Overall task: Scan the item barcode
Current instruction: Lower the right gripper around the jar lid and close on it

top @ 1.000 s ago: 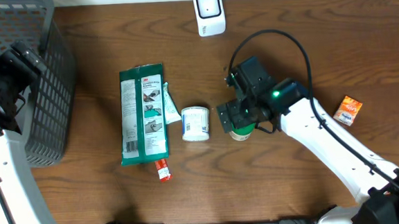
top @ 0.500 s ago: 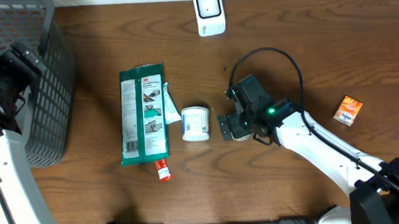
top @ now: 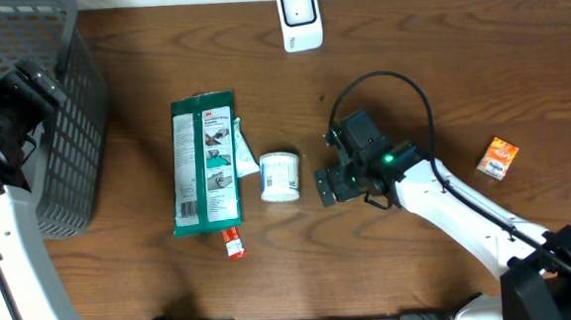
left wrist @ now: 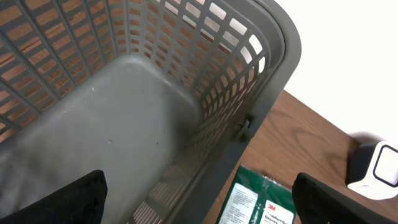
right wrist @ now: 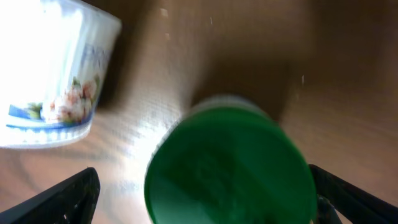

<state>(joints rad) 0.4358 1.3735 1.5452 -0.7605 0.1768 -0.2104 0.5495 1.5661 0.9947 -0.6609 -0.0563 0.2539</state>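
One of each thing lies on the table (top: 428,62), with two arms over it. Nearest is a small red-capped tube (top: 233,245), just off the near end of a long green pouch (top: 204,163). A little farther, at mid-table, the right gripper (top: 339,183) hangs directly over the green-lidded container (right wrist: 230,165), hiding it from the overhead camera. In the blurred wrist view its jaws stand spread wide, one on each side of the green lid; whether they touch it cannot be told. Just left of the container is a white tub (top: 280,176) with a printed label, close enough to crowd that side. A small orange box (top: 498,157) sits well apart to the right. A teal packet (top: 243,153) is tucked against the pouch's right edge. At far left, the left gripper (left wrist: 199,208) hangs above the grey basket (top: 60,124), jaws spread with nothing between them. Farthest, at the back edge, stands the white scanner (top: 299,18).
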